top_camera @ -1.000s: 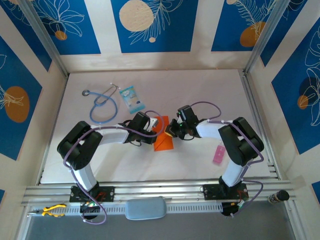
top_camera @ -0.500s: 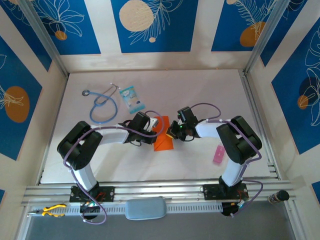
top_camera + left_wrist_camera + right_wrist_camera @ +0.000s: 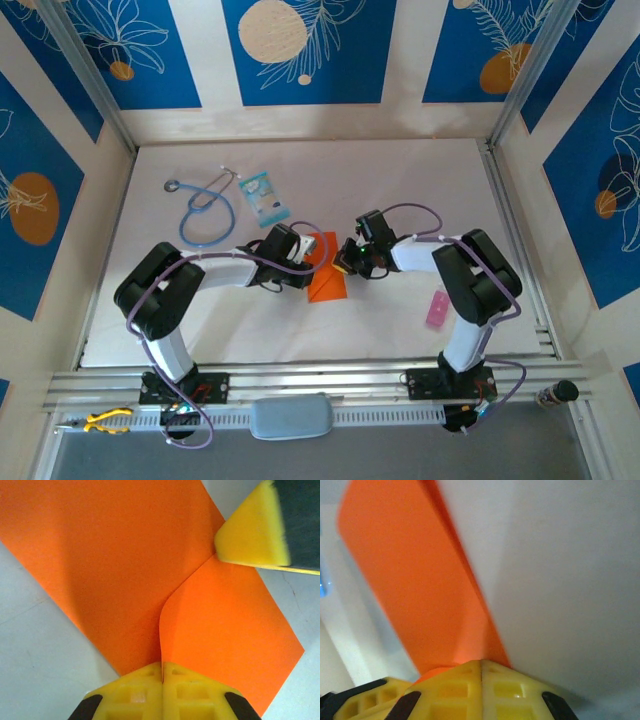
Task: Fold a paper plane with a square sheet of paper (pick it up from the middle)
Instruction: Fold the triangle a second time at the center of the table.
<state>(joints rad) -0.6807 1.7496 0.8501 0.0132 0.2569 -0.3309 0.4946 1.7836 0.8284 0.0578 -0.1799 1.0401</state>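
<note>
The square sheet of paper (image 3: 328, 286) is bright orange and lies at the table's middle, partly folded. In the left wrist view the sheet (image 3: 115, 565) has one flap lifted, and the flap's curved edge runs into my left gripper (image 3: 162, 667), which is shut on it. The right gripper's yellow fingertip (image 3: 252, 530) touches the far end of that same edge. In the right wrist view the sheet (image 3: 415, 590) stretches up and left from my right gripper (image 3: 481, 664), shut with the paper at its tips. From above, my left gripper (image 3: 316, 264) and right gripper (image 3: 343, 265) are apart, at the left and right sides of the sheet.
A blue stethoscope (image 3: 205, 215) and a light-blue patterned packet (image 3: 263, 197) lie at the back left. A small pink strip (image 3: 437, 309) lies beside the right arm's base. Yellow-handled pliers (image 3: 105, 421) rest on the front rail. Walls close in the white table (image 3: 420, 180).
The right gripper shifted a little leftward along the sheet's edge and back. The left arm and the sheet have held still.
</note>
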